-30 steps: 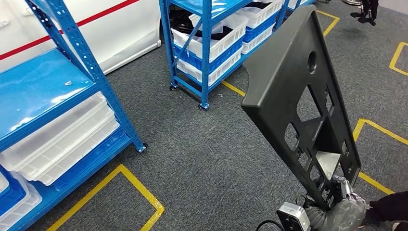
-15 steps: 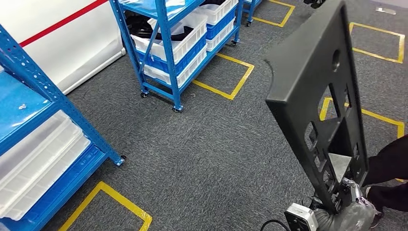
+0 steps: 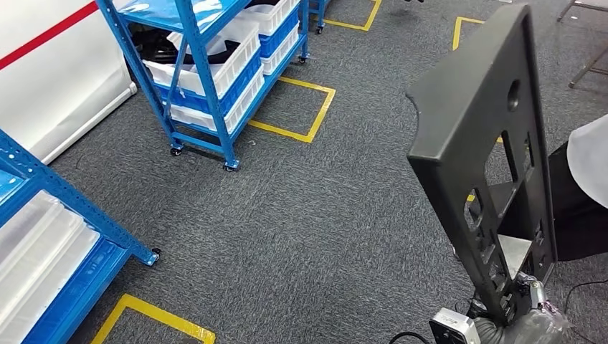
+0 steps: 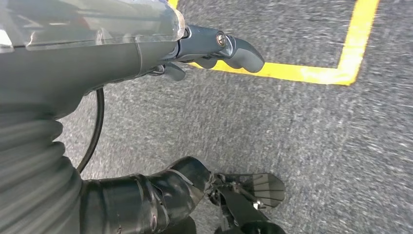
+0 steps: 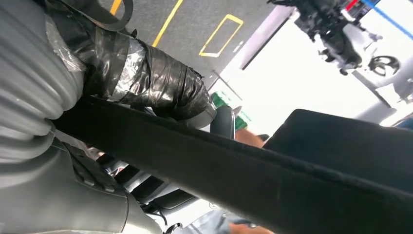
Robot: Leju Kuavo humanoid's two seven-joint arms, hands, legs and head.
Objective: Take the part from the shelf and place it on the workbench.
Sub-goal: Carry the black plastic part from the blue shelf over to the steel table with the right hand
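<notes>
Part (image 3: 473, 136): black panel with cutouts, right side of head frame, standing tall and tilted – lower end at bottom right, over grey carpet
Right hand (image 3: 527, 312): taped, bottom right, gripping part's lower end; wrist view shows thumb (image 5: 160, 83) clamped over its edge
Left hand (image 4: 214, 46): fingers extended, holding nothing, above carpet
Shelf (image 3: 208, 64): blue, white bins, upper left
Floor: yellow tape line (image 3: 301, 107)
Person (image 3: 584, 186): right edge – partly cropped
</notes>
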